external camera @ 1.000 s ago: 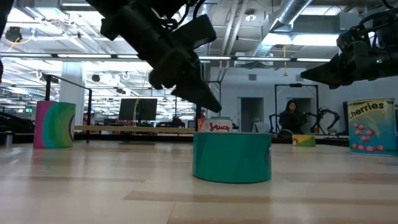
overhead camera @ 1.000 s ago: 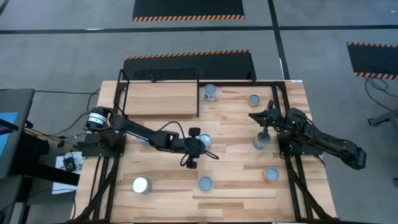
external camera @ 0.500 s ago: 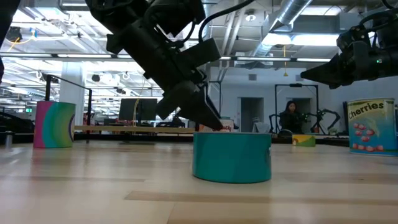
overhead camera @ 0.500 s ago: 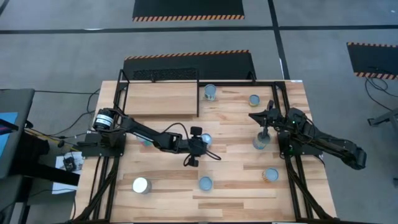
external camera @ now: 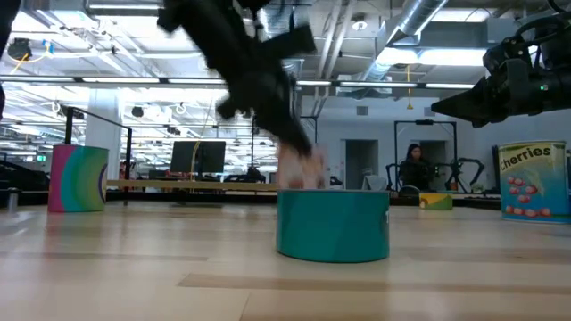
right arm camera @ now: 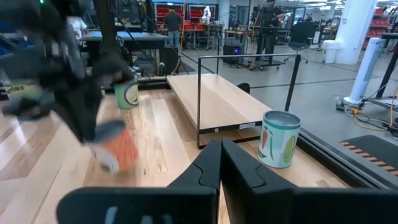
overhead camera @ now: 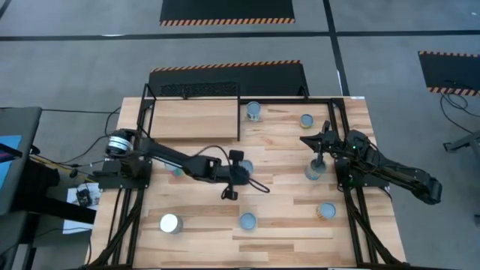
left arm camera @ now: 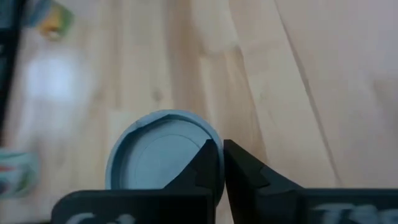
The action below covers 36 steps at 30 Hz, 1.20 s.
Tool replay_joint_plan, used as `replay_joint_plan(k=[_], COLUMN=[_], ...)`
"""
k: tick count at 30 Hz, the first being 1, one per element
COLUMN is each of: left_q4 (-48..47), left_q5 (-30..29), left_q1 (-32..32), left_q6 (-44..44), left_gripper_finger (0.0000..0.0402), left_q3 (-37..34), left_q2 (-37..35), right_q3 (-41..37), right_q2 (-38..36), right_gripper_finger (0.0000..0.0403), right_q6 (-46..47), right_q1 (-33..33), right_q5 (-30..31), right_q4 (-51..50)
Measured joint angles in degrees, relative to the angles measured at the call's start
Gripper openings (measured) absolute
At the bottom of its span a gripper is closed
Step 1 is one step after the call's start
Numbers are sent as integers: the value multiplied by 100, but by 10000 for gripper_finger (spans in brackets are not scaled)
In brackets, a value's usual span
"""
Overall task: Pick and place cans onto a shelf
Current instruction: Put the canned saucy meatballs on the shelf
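**Pincer clenched at the can's rim, holding it**

My left pincer (left arm camera: 222,149) is clenched, fingers pressed together with only a thin rim between them. Its tips sit at the edge of a can (left arm camera: 158,149) with a pale-blue lid, near the table's middle.

I judge the can stiff and smooth-walled, with some weight if full. The lid looks slick, so I would open wide and take it across the round wall, about mid-height. Pinched too near the rim, it could tip or roll.

My right pincer (right arm camera: 221,146) is also clenched. It waits above another can (overhead camera: 313,172) on the right.

The shelf (overhead camera: 191,120) stands bare at the far left corner. A can (overhead camera: 254,112) stands just beside it, and others are scattered well apart.

The table (overhead camera: 285,142) is flat pale planks. Beyond is a large workshop hall, with a person (external camera: 417,165) seated far back.
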Motion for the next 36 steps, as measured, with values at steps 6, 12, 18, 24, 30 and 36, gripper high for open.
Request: replay_joint_plan(k=[6, 12, 18, 24, 30, 36], left_q4=[-1947, -4180, -4757, -3152, -1416, -948], left_q5=[-398, -1755, -2093, -1200, 110, 559], left_q1=[-31, 119, 1236, 3254, 5060, 6064], left_q6=[-1192, -3010, -3803, -2800, -2134, -1718], left_gripper_finger=[1, 0, 0, 0, 0, 0], left_q3=[114, 82, -570, -1887, -2492, -2483], left_q2=[-1313, -2596, -3752, -4454, -4399, -3947], right_q3=[0, 1, 1, 2, 1, 2], right_q2=[0, 1, 2, 2, 2, 2], right_gripper_finger=[33, 33, 33, 33, 33, 33], right_q6=[0, 0, 0, 0, 0, 0], right_q1=[2, 1, 0, 0, 1, 0], right_q5=[-2, -4, -2, -4, -3, -4], right_q4=[0, -1, -2, -2, -2, -2])
